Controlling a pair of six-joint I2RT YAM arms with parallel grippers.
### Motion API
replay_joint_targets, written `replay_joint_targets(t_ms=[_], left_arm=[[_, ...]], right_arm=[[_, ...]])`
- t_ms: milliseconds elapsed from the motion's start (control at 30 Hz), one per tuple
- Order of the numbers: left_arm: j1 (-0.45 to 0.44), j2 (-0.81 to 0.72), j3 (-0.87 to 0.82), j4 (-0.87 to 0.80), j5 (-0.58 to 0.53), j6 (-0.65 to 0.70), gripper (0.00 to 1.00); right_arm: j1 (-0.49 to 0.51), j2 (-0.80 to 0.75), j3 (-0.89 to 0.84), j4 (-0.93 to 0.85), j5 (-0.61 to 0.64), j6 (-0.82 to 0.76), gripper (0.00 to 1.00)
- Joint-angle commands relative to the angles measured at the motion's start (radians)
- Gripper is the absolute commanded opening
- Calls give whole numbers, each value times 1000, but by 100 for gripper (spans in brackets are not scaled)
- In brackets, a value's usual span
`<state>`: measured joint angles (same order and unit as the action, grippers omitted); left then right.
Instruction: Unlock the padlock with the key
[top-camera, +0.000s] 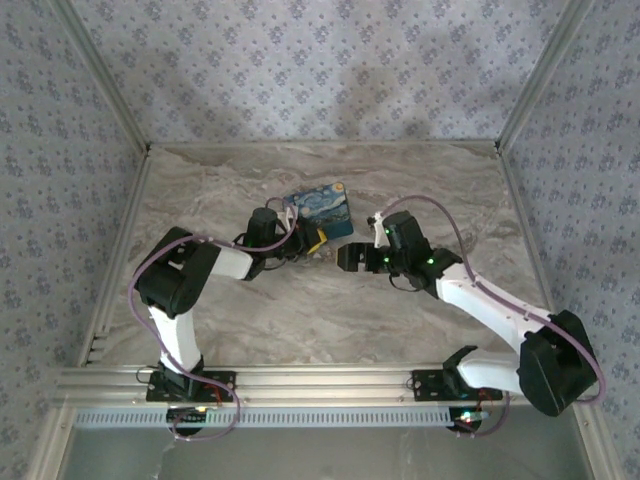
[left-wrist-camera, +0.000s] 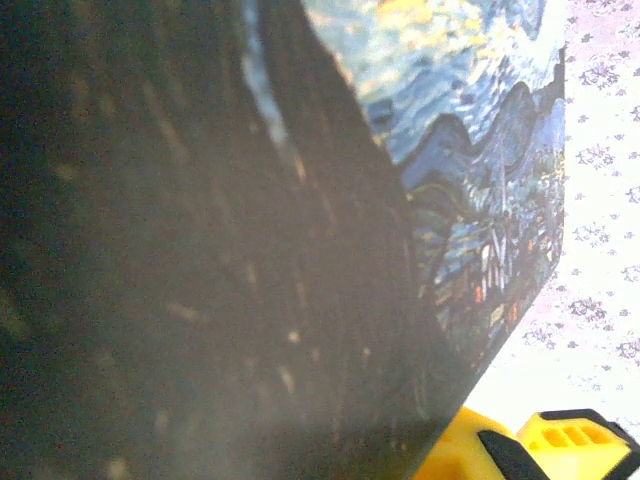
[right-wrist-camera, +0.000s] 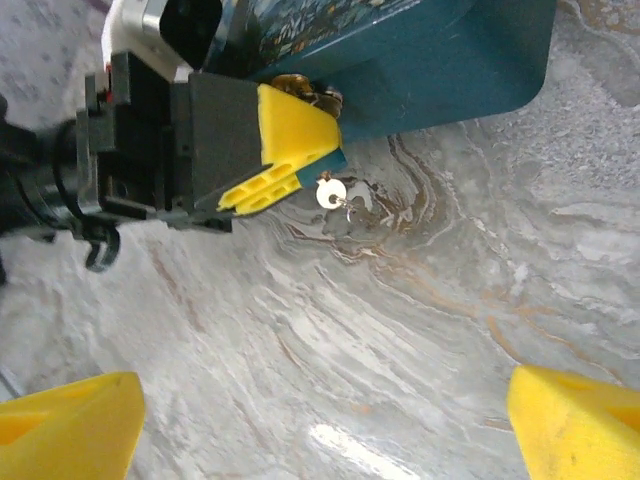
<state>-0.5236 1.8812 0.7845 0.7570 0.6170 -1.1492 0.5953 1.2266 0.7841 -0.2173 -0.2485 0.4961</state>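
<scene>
The blue padlock (right-wrist-camera: 298, 88) peeks out at the tips of my left gripper's yellow fingers (right-wrist-camera: 285, 135), beside a blue painted box (right-wrist-camera: 440, 60). My left gripper (top-camera: 312, 241) is shut on it, and most of the lock is hidden. The small silver key (right-wrist-camera: 331, 194) sticks out just below those fingertips, its round head free. My right gripper (right-wrist-camera: 320, 420) hangs open a short way back from the key, holding nothing. In the top view it (top-camera: 347, 258) sits just right of the left gripper. The left wrist view is mostly the dark part of the box's painted lid.
The blue box (top-camera: 322, 207) lies on the marble table (top-camera: 300, 320) at mid-back, right behind both grippers. Patterned walls close in the table on three sides. Bare marble lies in front of and beside the arms.
</scene>
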Motion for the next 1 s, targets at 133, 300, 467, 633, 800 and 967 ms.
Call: replay_joint_targets(t_ms=[133, 300, 467, 633, 800, 967], left_arm=[[-1, -44, 44, -18, 53, -7, 0], [0, -47, 50, -24, 67, -12, 0], [1, -51, 58, -34, 81, -17, 0], [0, -53, 68, -37, 90, -22, 0], [0, -56, 68, -36, 95, -27, 0], [1, -57, 71, -34, 101, -31, 0]], right_arm=[[100, 88, 119, -123, 150, -223, 70], [141, 167, 160, -95, 196, -278, 58], [169, 248, 215, -80, 251, -320, 54], [169, 319, 259, -59, 288, -337, 52], [169, 390, 315, -72, 322, -353, 52], [169, 448, 355, -76, 355, -367, 51]])
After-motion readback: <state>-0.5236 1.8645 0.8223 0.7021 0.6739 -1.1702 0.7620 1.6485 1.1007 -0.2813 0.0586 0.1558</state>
